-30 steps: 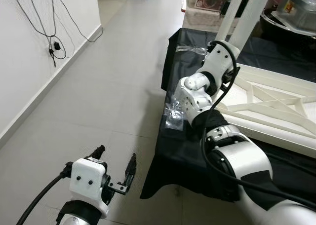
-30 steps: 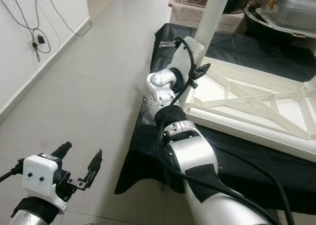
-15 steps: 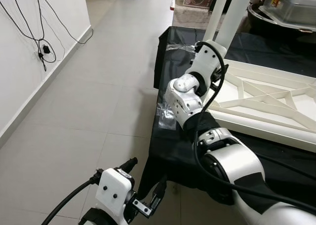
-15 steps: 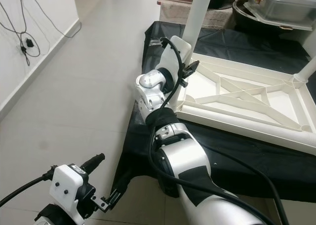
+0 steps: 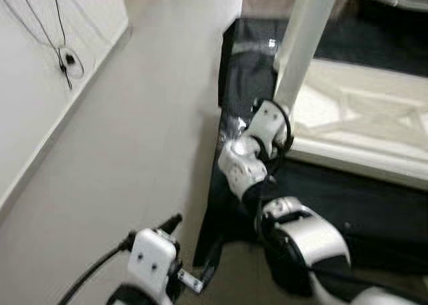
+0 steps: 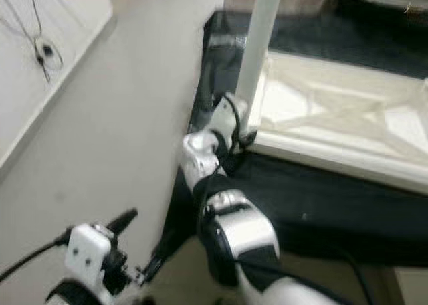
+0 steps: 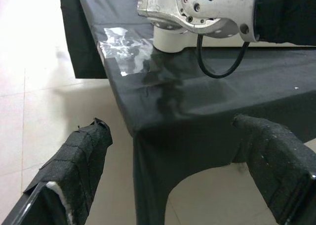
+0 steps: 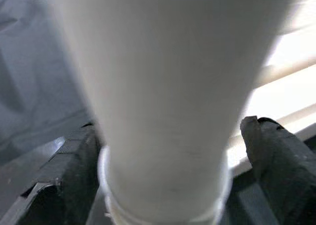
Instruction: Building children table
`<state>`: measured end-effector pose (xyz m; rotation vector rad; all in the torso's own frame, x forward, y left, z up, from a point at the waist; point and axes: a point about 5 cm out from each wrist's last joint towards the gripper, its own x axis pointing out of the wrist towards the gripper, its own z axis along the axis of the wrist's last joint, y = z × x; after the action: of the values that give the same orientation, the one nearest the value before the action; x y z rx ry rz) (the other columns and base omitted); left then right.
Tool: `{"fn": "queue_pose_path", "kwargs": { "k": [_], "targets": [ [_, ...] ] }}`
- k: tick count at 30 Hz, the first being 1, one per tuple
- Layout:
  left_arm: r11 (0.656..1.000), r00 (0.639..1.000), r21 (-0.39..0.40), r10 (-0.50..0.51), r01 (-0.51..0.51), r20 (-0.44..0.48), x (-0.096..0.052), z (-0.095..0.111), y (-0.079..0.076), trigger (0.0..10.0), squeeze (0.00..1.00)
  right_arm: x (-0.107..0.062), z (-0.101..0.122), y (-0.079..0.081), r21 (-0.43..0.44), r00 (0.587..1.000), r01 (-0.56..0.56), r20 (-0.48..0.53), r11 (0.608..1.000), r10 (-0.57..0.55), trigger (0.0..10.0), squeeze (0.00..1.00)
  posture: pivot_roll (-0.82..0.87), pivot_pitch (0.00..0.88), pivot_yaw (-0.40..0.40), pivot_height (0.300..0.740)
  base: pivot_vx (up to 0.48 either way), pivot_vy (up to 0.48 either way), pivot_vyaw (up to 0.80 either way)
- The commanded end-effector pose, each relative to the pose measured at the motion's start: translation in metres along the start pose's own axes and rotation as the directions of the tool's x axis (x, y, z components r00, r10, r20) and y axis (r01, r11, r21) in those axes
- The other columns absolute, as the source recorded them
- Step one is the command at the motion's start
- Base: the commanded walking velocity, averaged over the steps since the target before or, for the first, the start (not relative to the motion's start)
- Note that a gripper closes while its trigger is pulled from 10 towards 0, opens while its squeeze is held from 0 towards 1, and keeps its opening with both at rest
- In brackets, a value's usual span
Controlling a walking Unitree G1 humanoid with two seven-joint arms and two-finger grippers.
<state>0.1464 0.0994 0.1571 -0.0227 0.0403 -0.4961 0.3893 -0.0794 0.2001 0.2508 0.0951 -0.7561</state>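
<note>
The white children's table (image 5: 361, 111) lies upside down on a black cloth (image 5: 334, 198). A white table leg (image 5: 304, 44) stands upright at its near left corner. My right gripper (image 8: 170, 126) is down at the base of that leg. It is open, with one black finger (image 8: 69, 161) on each side of the leg (image 8: 163, 87). My left gripper (image 5: 190, 248) hangs high over the floor in front of the cloth's edge, open and holding nothing (image 7: 170, 124).
Clear tape is stuck on the cloth near the leg. The cloth hangs over the left edge toward the tiled floor (image 5: 134, 138). A white wall with dangling cables (image 5: 67, 61) runs along the left. Boxes and tubs stand blurred beyond the table.
The head views have shifted and blurred, so the camera moved. My right arm moved down to the leg's base. My left gripper moved in toward the cloth's edge a second ago and now holds there.
</note>
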Motion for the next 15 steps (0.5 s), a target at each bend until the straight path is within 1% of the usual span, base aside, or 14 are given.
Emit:
{"fn": "queue_pose_path", "kwargs": {
  "k": [1,8,9,10,15],
  "targets": [
    [1.0,1.0,0.004,0.006,-0.006,-0.019,-0.0017,-0.0042,0.0004,10.0,0.0,0.0028,0.0005,-0.0027,0.017,0.999,0.023,-0.023,1.0,-0.022,10.0,1.0,0.09,0.181,-0.024,0.74,0.0,0.0,0.0],
    [1.0,1.0,0.005,0.014,-0.013,-0.022,-0.0028,-0.0056,0.0011,10.0,0.0,0.0014,0.0013,-0.0023,0.019,0.999,0.032,-0.013,0.999,-0.032,10.0,1.0,0.09,0.181,-0.024,0.74,0.0,0.0,0.0],
    [1.0,1.0,0.008,0.016,-0.016,-0.023,-0.0031,-0.0059,0.0015,10.0,0.0,0.001,0.0013,-0.0019,0.019,1.0,0.029,-0.011,0.999,-0.028,10.0,0.13,0.09,0.181,-0.024,0.74,0.0,0.0,0.0],
    [1.0,1.0,0.009,0.018,-0.018,-0.023,-0.0029,-0.0062,0.0018,10.0,0.0,0.0005,0.0014,-0.0008,0.022,1.0,0.015,-0.011,1.0,-0.014,10.0,0.0,0.09,0.178,-0.026,0.74,0.0,0.0,0.0],
    [1.0,0.999,0.012,0.023,-0.023,-0.022,-0.0025,-0.0067,0.0022,10.0,0.0,-0.0008,0.0008,0.0012,0.024,1.0,-0.015,-0.013,1.0,0.016,10.0,0.0,0.09,0.178,-0.026,0.74,0.0,0.0,0.0]
  ]
}}
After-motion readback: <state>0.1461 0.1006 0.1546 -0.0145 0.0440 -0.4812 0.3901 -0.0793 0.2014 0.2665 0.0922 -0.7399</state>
